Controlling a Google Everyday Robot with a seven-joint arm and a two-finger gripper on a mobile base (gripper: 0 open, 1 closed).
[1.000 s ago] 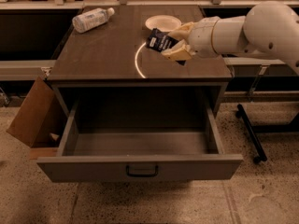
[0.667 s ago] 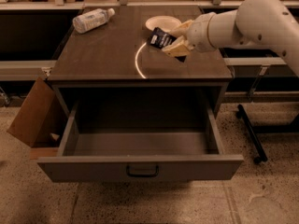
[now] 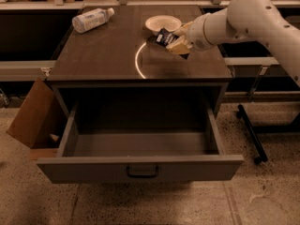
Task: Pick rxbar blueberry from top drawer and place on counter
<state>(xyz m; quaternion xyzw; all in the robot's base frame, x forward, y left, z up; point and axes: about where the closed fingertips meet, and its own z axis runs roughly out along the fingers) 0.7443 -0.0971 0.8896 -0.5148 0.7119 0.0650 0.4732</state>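
My gripper (image 3: 174, 40) reaches in from the right over the right half of the counter (image 3: 108, 55), just in front of the bowl. It is opening around the rxbar blueberry (image 3: 165, 36), a dark wrapper with white print, tilted just above the counter surface. The top drawer (image 3: 140, 168) is pulled wide open below, its inside bare, with a small dark handle (image 3: 142, 172) at the front centre.
A white bowl (image 3: 162, 23) sits at the counter's back right, close behind the bar. A clear water bottle (image 3: 91, 19) lies at the back left. A brown cardboard box (image 3: 33, 114) leans at the cabinet's left. A dark stand base (image 3: 251, 132) is on the floor at right.
The gripper with the bar has moved slightly back and right toward the bowl and lower over the counter. The drawer has stayed open.
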